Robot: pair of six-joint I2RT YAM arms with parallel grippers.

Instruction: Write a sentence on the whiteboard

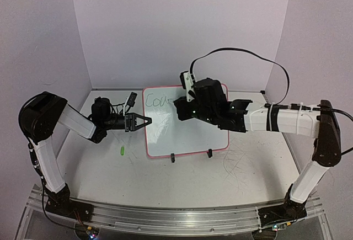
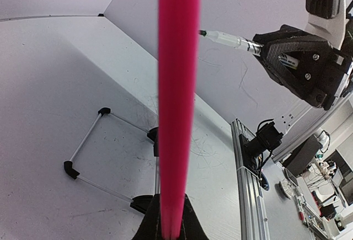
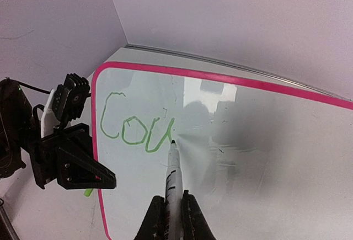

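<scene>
The whiteboard (image 1: 187, 135) stands tilted at the table's centre on black clip feet (image 1: 172, 158). Green letters reading "Cou" (image 3: 135, 129) sit at its top left, the only part of the sentence that shows. My right gripper (image 3: 173, 198) is shut on a white marker (image 3: 172, 174), whose tip touches the board just after the "u". My left gripper (image 1: 144, 122) is shut on the board's left pink rim (image 2: 177, 85), which fills the middle of the left wrist view. That view also shows the marker (image 2: 226, 38) sticking out of the right gripper's fingers (image 2: 292, 58).
A green marker cap (image 1: 121, 151) lies on the table left of the board. Grey scribble marks (image 1: 242, 163) cover the tabletop at the right. Walls close in the back and sides. An aluminium rail (image 1: 176, 218) runs along the near edge.
</scene>
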